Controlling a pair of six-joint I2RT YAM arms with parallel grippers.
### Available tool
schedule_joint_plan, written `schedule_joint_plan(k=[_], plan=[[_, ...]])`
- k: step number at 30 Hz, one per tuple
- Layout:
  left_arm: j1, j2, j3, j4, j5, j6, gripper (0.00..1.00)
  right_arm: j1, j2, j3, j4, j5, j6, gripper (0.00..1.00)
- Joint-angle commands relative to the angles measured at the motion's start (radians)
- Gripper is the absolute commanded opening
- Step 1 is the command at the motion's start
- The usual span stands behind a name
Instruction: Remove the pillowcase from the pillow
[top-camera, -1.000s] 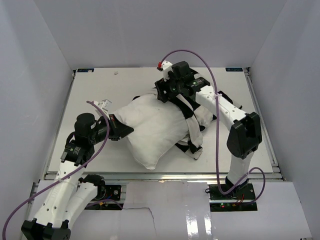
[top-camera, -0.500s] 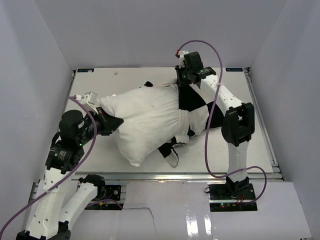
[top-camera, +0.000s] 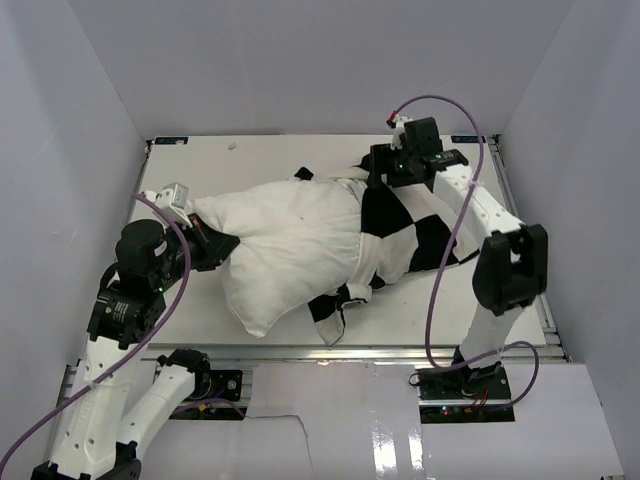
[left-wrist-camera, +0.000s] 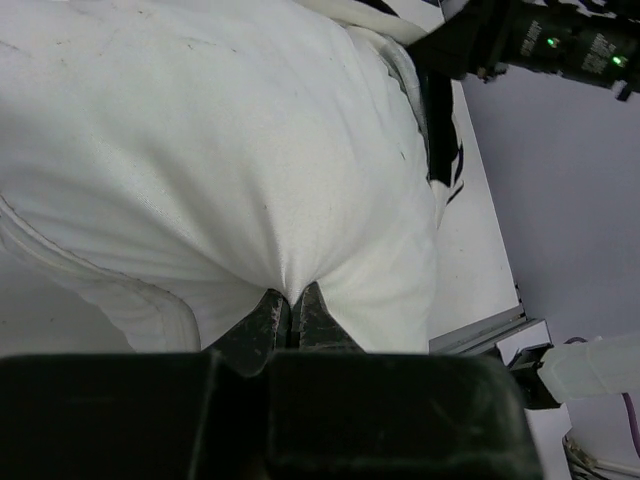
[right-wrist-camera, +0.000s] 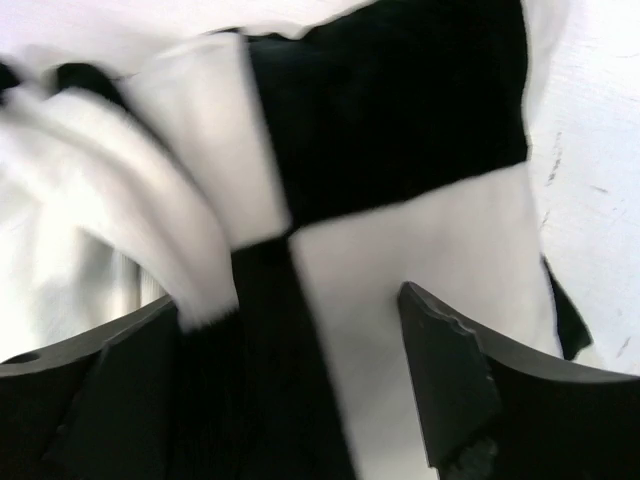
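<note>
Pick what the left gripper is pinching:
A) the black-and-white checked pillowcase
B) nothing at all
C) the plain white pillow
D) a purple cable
C: in the left wrist view the left gripper is shut on a puckered fold of the plain white pillow, well away from the checked pillowcase at the pillow's other end.

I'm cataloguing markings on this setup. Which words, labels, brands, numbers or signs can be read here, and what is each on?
No text is legible in any view.
A small blue tag at the far left corner of the white table: too small to read.
The plain off-white pillow and the black-and-white checked pillowcase: no writing shows.
</note>
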Motion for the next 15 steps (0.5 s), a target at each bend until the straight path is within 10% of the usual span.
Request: schedule_joint_plan(k=[1, 4, 15], plan=[[0.004, 0.038, 0.032, 0.114, -0.012, -0.002, 0.0, 0.009, -0.303, -0.18, 0.083, -0.065, 0.002, 0.84], [0.004, 0.083, 0.043, 0.154, -0.005, 0.005, 0.0, 0.012, -0.44, -0.303, 0.089, -0.208, -0.003, 0.98], [0.003, 0.22, 0.087, 0.227, 0.064, -0.02, 0.0, 0.308, -0.929, -0.854, 0.199, -0.081, 0.158, 0.94]])
